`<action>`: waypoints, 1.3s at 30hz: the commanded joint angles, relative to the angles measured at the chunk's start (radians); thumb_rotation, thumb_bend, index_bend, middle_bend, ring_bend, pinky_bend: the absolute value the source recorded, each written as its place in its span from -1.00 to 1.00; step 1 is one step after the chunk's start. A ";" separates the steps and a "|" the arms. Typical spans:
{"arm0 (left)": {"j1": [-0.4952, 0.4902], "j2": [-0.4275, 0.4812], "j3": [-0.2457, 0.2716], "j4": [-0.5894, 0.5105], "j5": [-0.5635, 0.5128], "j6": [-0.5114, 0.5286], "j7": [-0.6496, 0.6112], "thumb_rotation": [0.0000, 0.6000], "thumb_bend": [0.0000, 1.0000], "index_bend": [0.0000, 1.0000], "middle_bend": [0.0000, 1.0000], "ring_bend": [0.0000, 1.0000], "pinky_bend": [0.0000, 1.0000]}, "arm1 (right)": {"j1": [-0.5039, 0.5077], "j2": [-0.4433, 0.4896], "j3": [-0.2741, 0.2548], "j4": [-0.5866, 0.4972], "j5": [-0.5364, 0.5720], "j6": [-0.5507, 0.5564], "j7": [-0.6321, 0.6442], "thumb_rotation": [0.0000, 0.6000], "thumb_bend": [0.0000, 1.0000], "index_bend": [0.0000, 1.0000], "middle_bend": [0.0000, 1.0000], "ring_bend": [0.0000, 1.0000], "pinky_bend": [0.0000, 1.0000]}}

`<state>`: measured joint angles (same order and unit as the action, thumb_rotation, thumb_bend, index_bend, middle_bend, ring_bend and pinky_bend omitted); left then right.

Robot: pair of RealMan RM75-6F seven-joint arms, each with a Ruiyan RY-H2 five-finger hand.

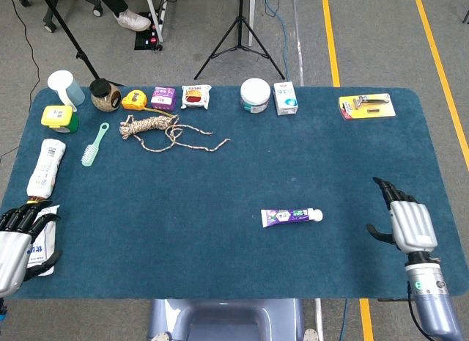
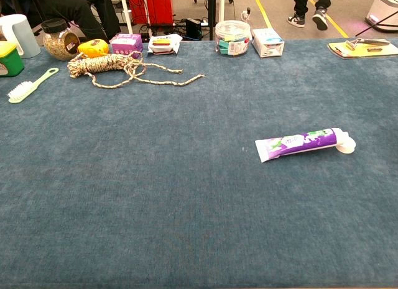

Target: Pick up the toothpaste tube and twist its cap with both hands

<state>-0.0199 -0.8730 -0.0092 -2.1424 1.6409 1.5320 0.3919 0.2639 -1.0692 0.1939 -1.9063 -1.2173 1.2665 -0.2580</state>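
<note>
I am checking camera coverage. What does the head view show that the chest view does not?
Only the head view shows both open hands, left and right, and the white squeeze bottle. Only the chest view shows the red cabinet behind the table. Both show the purple-and-white toothpaste tube lying flat, untouched, and the coiled beige rope.

Robot lab or test hall, shown by grey floor w/ yellow lane tape (image 1: 329, 33), camera tripod (image 1: 239, 34), blue-clothed table (image 1: 220, 231), cables seen behind.
</note>
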 commanded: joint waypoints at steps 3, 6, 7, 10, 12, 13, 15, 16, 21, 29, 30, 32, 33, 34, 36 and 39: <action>-0.007 -0.002 -0.006 -0.007 -0.014 -0.007 0.011 1.00 -0.64 -0.37 -0.58 -0.66 -0.59 | 0.073 -0.082 0.024 0.079 0.023 -0.073 0.015 1.00 -0.42 -0.84 -0.66 -0.46 -0.39; -0.010 -0.002 -0.005 -0.009 -0.024 -0.016 0.020 1.00 -0.64 -0.37 -0.58 -0.66 -0.59 | 0.115 -0.133 0.028 0.124 0.029 -0.112 0.016 1.00 -0.42 -0.84 -0.67 -0.46 -0.39; -0.012 -0.003 -0.004 -0.009 -0.027 -0.022 0.023 1.00 -0.64 -0.37 -0.58 -0.66 -0.59 | 0.130 -0.154 0.028 0.142 0.029 -0.127 0.017 1.00 -0.42 -0.84 -0.67 -0.46 -0.40; -0.017 -0.010 -0.002 -0.009 -0.035 -0.034 0.029 1.00 -0.64 -0.37 -0.58 -0.66 -0.59 | 0.160 -0.193 0.022 0.182 0.031 -0.156 0.010 1.00 -0.42 -0.84 -0.68 -0.46 -0.40; -0.020 -0.014 -0.002 -0.007 -0.040 -0.040 0.032 1.00 -0.64 -0.37 -0.58 -0.66 -0.59 | 0.174 -0.214 0.017 0.203 0.034 -0.169 0.003 1.00 -0.42 -0.84 -0.68 -0.46 -0.40; -0.022 -0.017 -0.002 -0.005 -0.044 -0.043 0.033 1.00 -0.64 -0.37 -0.58 -0.66 -0.59 | 0.182 -0.228 0.014 0.218 0.037 -0.176 -0.002 1.00 -0.42 -0.85 -0.68 -0.46 -0.40; -0.025 -0.019 -0.003 -0.003 -0.049 -0.047 0.032 1.00 -0.64 -0.37 -0.58 -0.66 -0.59 | 0.192 -0.248 0.009 0.240 0.042 -0.183 -0.011 1.00 -0.42 -0.85 -0.69 -0.48 -0.42; -0.026 -0.020 -0.004 -0.001 -0.053 -0.048 0.032 1.00 -0.64 -0.37 -0.58 -0.66 -0.59 | 0.197 -0.260 0.006 0.252 0.044 -0.185 -0.018 1.00 -0.42 -0.87 -0.70 -0.50 -0.43; -0.029 -0.023 -0.001 0.006 -0.062 -0.054 0.028 1.00 -0.64 -0.37 -0.58 -0.66 -0.59 | 0.210 -0.300 -0.012 0.291 0.043 -0.187 -0.038 1.00 -0.43 -0.98 -0.79 -0.70 -0.57; -0.028 -0.025 0.005 0.010 -0.065 -0.056 0.021 1.00 -0.64 -0.37 -0.58 -0.66 -0.59 | 0.217 -0.342 -0.032 0.318 0.051 -0.184 -0.065 1.00 -0.43 -1.00 -0.86 -0.79 -0.64; -0.028 -0.025 0.006 0.010 -0.065 -0.056 0.021 1.00 -0.64 -0.37 -0.58 -0.66 -0.59 | 0.218 -0.346 -0.034 0.320 0.052 -0.184 -0.067 1.00 -0.43 -1.00 -0.86 -0.80 -0.64; -0.027 -0.024 0.007 0.011 -0.063 -0.054 0.018 1.00 -0.64 -0.37 -0.58 -0.66 -0.59 | 0.219 -0.355 -0.038 0.325 0.054 -0.185 -0.071 1.00 -0.43 -1.00 -0.86 -0.80 -0.64; -0.025 -0.023 0.009 0.011 -0.061 -0.052 0.016 1.00 -0.64 -0.37 -0.58 -0.66 -0.59 | 0.220 -0.360 -0.040 0.328 0.055 -0.185 -0.072 1.00 -0.43 -1.00 -0.86 -0.80 -0.64; -0.023 -0.023 0.011 0.012 -0.060 -0.051 0.014 1.00 -0.64 -0.37 -0.58 -0.65 -0.59 | 0.221 -0.364 -0.041 0.330 0.056 -0.185 -0.074 1.00 -0.43 -1.00 -0.86 -0.80 -0.65; -0.016 -0.019 0.016 0.015 -0.058 -0.043 0.008 1.00 -0.64 -0.37 -0.58 -0.65 -0.59 | 0.225 -0.381 -0.047 0.340 0.057 -0.190 -0.078 1.00 -0.43 -1.00 -0.87 -0.81 -0.65; -0.005 -0.012 0.025 0.018 -0.050 -0.031 -0.004 1.00 -0.64 -0.37 -0.58 -0.65 -0.59 | 0.230 -0.407 -0.052 0.364 0.060 -0.194 -0.083 1.00 -0.43 -1.00 -0.88 -0.81 -0.66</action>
<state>-0.0279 -0.8872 0.0135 -2.1255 1.5887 1.4982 0.3912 0.4905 -1.4652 0.1455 -1.5528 -1.1589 1.0761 -0.3386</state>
